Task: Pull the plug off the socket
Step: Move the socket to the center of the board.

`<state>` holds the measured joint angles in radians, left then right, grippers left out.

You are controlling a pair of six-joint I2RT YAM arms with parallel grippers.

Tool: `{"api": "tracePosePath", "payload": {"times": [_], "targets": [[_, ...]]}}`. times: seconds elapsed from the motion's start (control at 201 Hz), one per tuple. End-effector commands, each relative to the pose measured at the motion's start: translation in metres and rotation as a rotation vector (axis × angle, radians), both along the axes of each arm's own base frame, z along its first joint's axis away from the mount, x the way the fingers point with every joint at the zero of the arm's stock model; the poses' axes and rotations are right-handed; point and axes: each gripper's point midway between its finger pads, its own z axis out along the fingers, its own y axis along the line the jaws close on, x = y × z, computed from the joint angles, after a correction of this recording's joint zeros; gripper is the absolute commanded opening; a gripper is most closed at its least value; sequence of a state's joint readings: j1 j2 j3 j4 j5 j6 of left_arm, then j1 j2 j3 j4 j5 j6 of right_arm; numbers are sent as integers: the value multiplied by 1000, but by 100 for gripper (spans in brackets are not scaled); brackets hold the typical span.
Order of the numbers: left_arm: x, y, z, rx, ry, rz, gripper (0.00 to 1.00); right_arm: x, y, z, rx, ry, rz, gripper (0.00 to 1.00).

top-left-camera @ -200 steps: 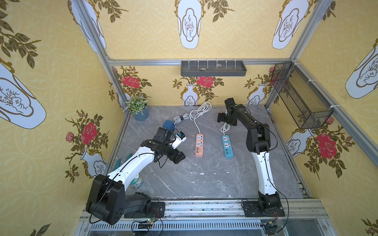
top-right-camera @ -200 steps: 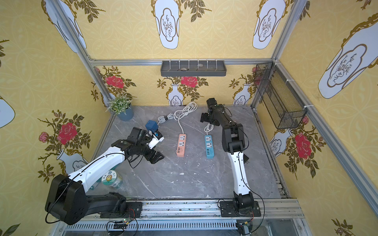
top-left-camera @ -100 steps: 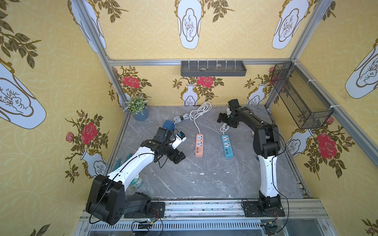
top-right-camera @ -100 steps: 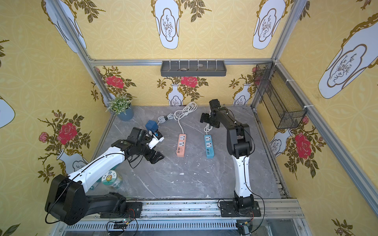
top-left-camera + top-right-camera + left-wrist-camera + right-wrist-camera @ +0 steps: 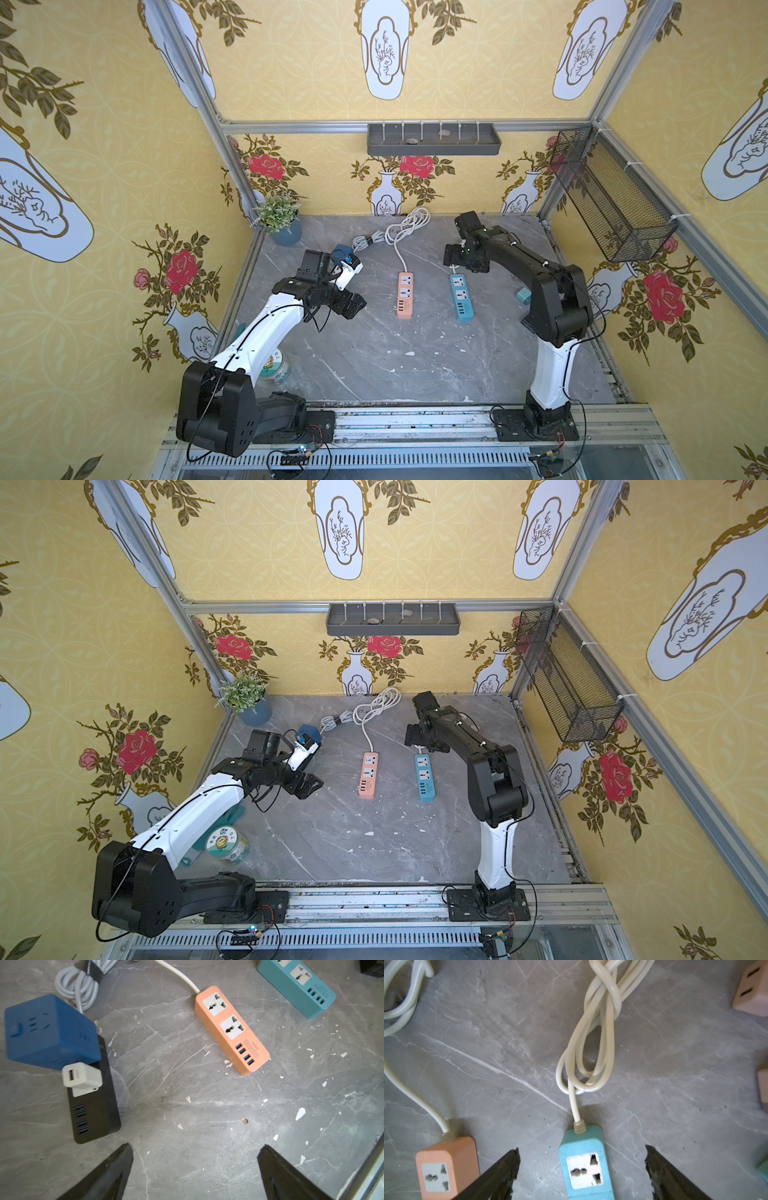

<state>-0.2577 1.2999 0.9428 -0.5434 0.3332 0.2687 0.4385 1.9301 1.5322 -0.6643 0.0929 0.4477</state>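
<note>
Two claws, both spread wide and empty. Left claw [image 5: 195, 1167] hanging over bare bench [image 5: 187, 1105], fingers [image 5: 112, 1172] touching nothing, just short of the black strip [image 5: 93, 1105]. White plug [image 5: 82, 1075] seated in that strip's socket, upright, next to the blue cube [image 5: 47, 1030] (which overlaps the strip's far end). Grey bundled cord [image 5: 81, 982] beyond the cube. Orange strip [image 5: 230, 1028] lying apart toward the middle, teal strip [image 5: 297, 987] farther over.

Right claw [image 5: 581, 1169] open above the teal strip's cord end [image 5: 583, 1159], fingers [image 5: 500, 1174] either side of it, not touching as far as can be told. Knotted white cord [image 5: 596, 1039] running away from that strip. Pink adapter [image 5: 751, 991] at the edge.

In both top views, left claw [image 5: 351, 305] raised near the left side of the bench, right claw [image 5: 428, 739] reaching toward the back.
</note>
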Motion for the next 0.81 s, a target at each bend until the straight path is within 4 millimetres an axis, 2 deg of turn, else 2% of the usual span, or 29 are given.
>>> {"api": "tracePosePath", "payload": {"times": [0.0,0.234,0.363,0.612,0.807], "targets": [[7,12,-5,37,3,31,95,-7,15,14,53,-70,5,99],[29,41,-11,98,-19,144,92,-44,46,27,122,-103,75,99],[45,57,-28,153,0,201,92,-58,58,33,181,-104,111,99],[77,86,-58,227,27,295,92,-67,61,34,193,-106,130,99],[86,82,-73,220,48,254,92,-69,60,32,190,-102,131,99]]}}
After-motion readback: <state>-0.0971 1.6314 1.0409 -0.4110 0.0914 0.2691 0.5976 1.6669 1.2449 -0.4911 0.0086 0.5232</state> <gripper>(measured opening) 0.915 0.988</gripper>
